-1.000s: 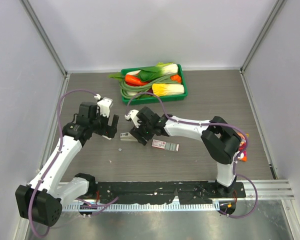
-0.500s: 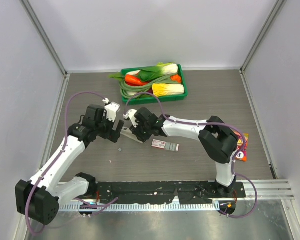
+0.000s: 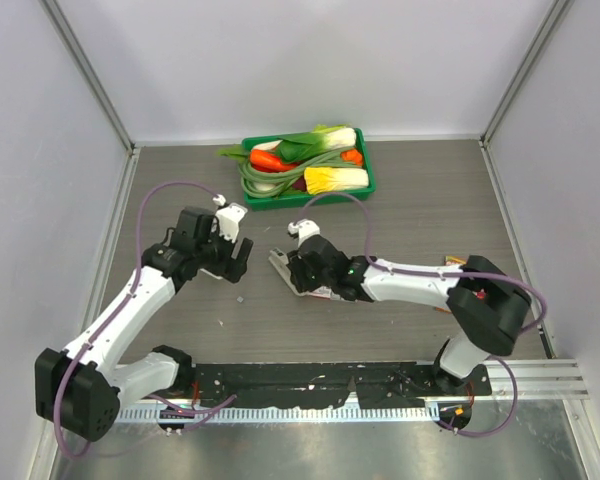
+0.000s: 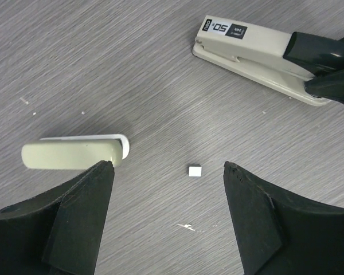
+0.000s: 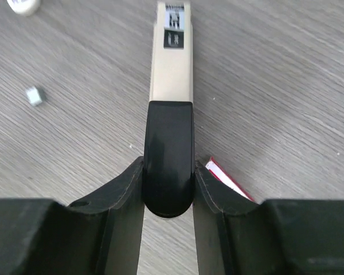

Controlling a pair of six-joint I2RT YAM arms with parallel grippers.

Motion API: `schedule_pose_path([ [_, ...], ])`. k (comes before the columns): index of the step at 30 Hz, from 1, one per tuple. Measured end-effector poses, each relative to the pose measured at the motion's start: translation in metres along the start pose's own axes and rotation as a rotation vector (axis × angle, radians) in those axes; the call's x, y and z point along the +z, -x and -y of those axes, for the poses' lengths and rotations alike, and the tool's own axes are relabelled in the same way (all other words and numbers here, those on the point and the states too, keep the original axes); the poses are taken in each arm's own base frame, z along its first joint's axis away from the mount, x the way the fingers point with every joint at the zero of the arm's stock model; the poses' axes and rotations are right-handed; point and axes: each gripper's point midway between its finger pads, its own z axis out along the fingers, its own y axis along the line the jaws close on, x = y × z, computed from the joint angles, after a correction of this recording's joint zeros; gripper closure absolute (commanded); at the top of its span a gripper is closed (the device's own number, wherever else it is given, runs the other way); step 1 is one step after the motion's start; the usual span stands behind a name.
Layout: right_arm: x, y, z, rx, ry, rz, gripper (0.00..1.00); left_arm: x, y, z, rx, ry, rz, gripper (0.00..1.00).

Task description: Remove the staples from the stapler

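Observation:
The stapler [image 3: 279, 262], beige-grey with a black end and a "50" label, lies on the table. It shows in the left wrist view [image 4: 249, 50] and the right wrist view [image 5: 171, 63]. My right gripper [image 3: 298, 270] [image 5: 169, 167] is shut on its black end. A tiny grey block of staples [image 3: 239, 298] [image 4: 195, 171] [image 5: 35, 95] lies loose on the table left of the stapler. My left gripper [image 3: 236, 258] [image 4: 167, 169] is open and empty, hovering with the staples just ahead of its fingertips.
A pale beige rounded piece [image 4: 74, 153] lies by my left gripper's left finger. A small red-and-white flat box [image 3: 332, 292] [image 5: 229, 181] lies under my right wrist. A green tray [image 3: 370, 186] of vegetables stands at the back. Grey walls close both sides.
My right gripper has drawn the stapler to the right, and the right arm's elbow has swung down and right. My left gripper has shifted a little to the right.

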Motion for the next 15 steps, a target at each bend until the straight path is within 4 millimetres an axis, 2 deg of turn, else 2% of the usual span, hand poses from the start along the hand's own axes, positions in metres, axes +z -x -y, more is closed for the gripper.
schedule_pose_path([
  [2,-0.011,0.008,0.001,0.080,-0.011,0.066,0.99,0.001,0.004,0.004,0.006,-0.022,0.015,0.21],
  [5,-0.025,0.018,-0.001,0.203,0.002,0.168,0.99,0.002,0.006,0.010,0.009,-0.055,0.025,0.30],
  [9,-0.032,0.020,-0.004,0.304,0.015,0.238,0.99,0.006,0.006,0.022,-0.001,-0.121,0.014,0.49],
  [11,-0.032,0.021,-0.007,0.332,0.014,0.256,0.99,0.010,0.006,0.028,-0.014,-0.155,0.006,0.52],
  [15,-0.028,0.025,-0.010,0.346,-0.003,0.261,0.99,0.019,0.006,0.036,-0.038,-0.198,-0.024,0.53],
])
